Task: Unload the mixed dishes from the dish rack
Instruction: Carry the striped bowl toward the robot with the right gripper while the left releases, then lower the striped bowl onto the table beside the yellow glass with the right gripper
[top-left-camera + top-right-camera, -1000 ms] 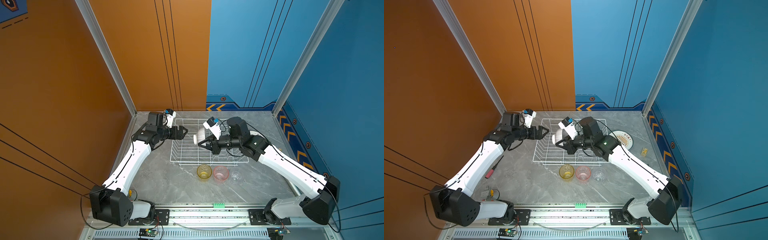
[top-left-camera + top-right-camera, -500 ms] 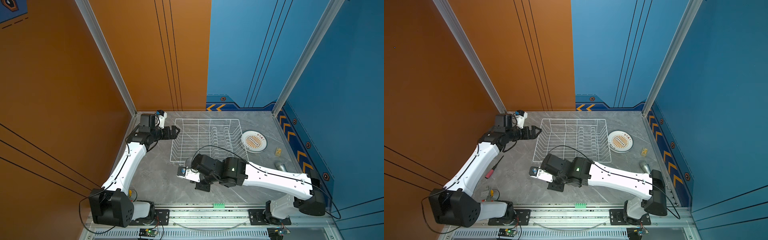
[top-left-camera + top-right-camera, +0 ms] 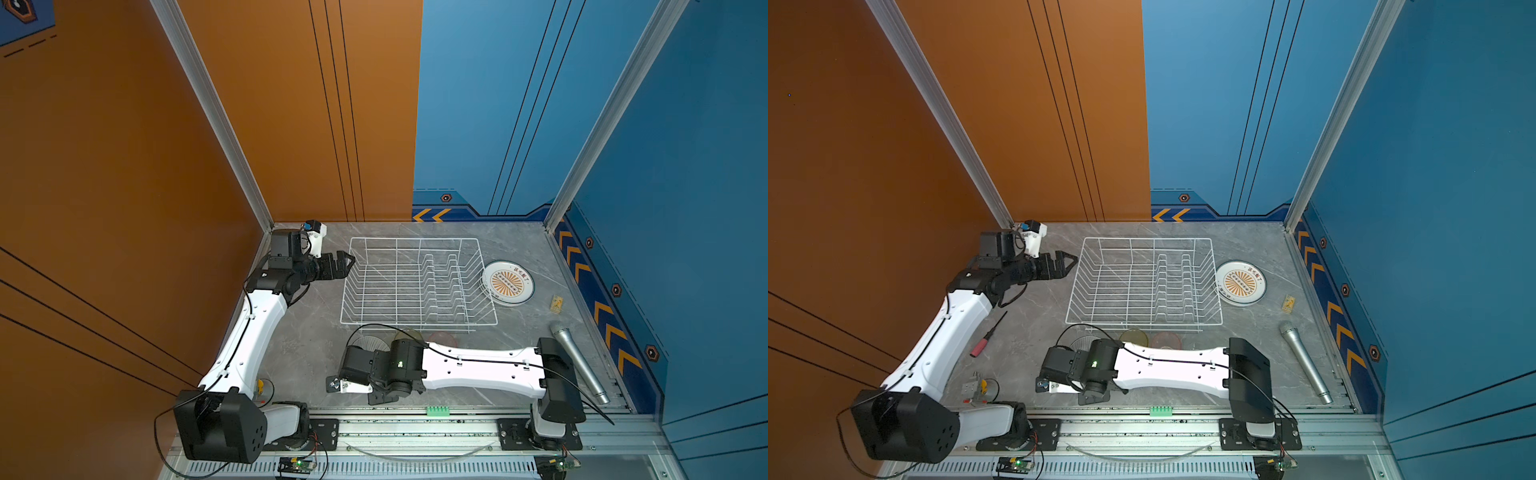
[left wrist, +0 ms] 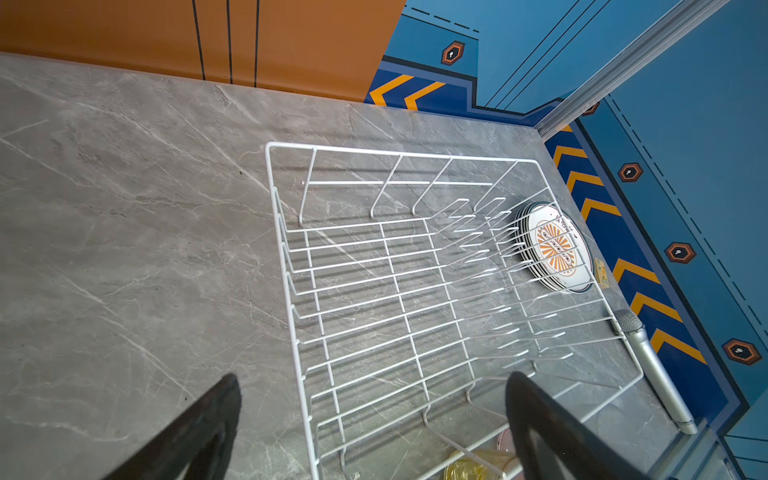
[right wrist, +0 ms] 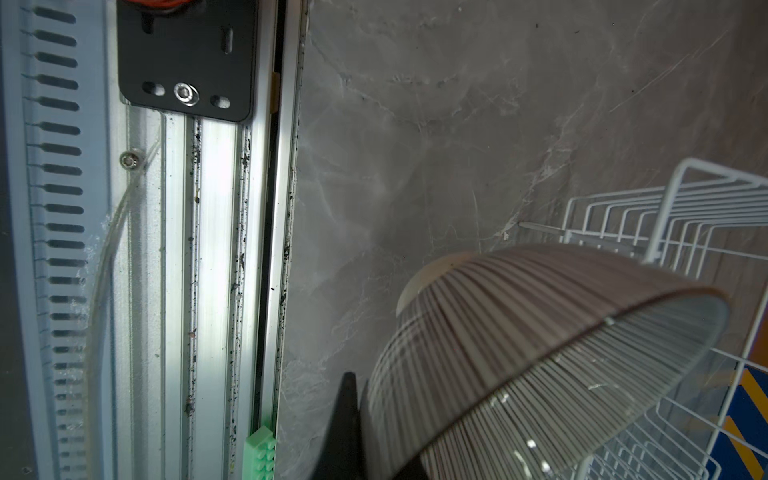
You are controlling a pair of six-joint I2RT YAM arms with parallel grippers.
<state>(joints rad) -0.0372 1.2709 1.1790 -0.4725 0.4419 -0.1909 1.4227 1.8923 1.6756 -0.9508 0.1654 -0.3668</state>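
Observation:
The white wire dish rack holds nothing. My left gripper stands open just off the rack's left side. My right gripper is shut on the rim of the purple-grey ribbed bowl, which is tilted over the front of the table. In both top views the wrist hides most of the bowl. The stacked plates lie right of the rack. The yellow tumbler and the pink tumbler stand in front of it.
A silver microphone lies at the front right and a red-handled screwdriver at the left. A small yellow piece sits by the right wall. A green block sits on the front rail.
My right arm carried the bowl from above the rack down to the table's front, left of the tumblers. The left gripper drew back a little from the rack, still open.

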